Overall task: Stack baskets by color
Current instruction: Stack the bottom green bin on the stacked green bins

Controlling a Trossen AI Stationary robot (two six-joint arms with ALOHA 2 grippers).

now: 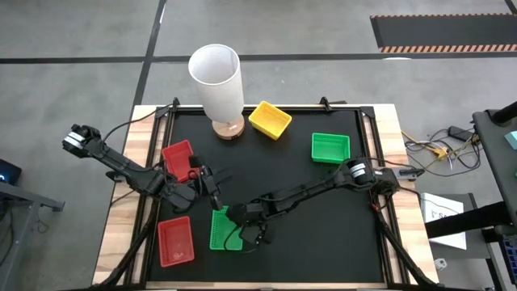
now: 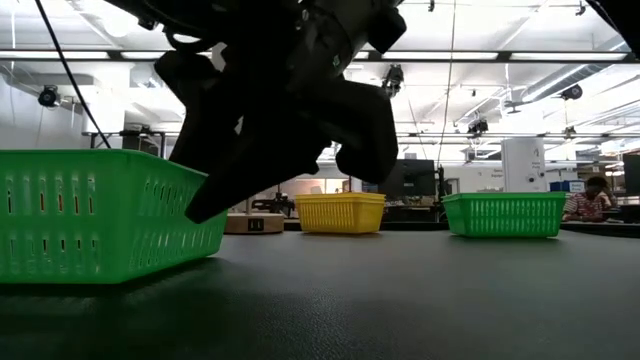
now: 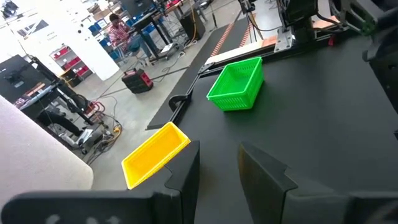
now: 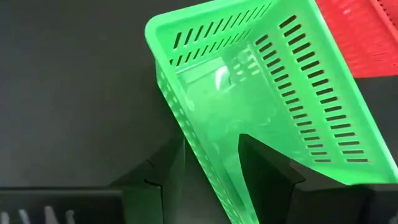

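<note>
A green basket [image 1: 220,230] rests flat on the black mat near the front, beside a red basket [image 1: 175,241]. My right gripper [image 4: 211,146] is open, tilted down over the green basket's right long wall [image 4: 186,118], with one finger outside the wall and one inside the basket. My left gripper [image 3: 217,155] hovers open and empty at mid-left [image 1: 212,184], next to a second red basket [image 1: 178,155]. At the back stand a yellow basket [image 1: 270,119] and another green basket [image 1: 330,147].
A tall white cylinder [image 1: 218,77] on a round wooden base stands at the far centre, left of the yellow basket. The mat's middle and right front are bare. The wooden table edge [image 1: 121,210] and clamps frame the mat.
</note>
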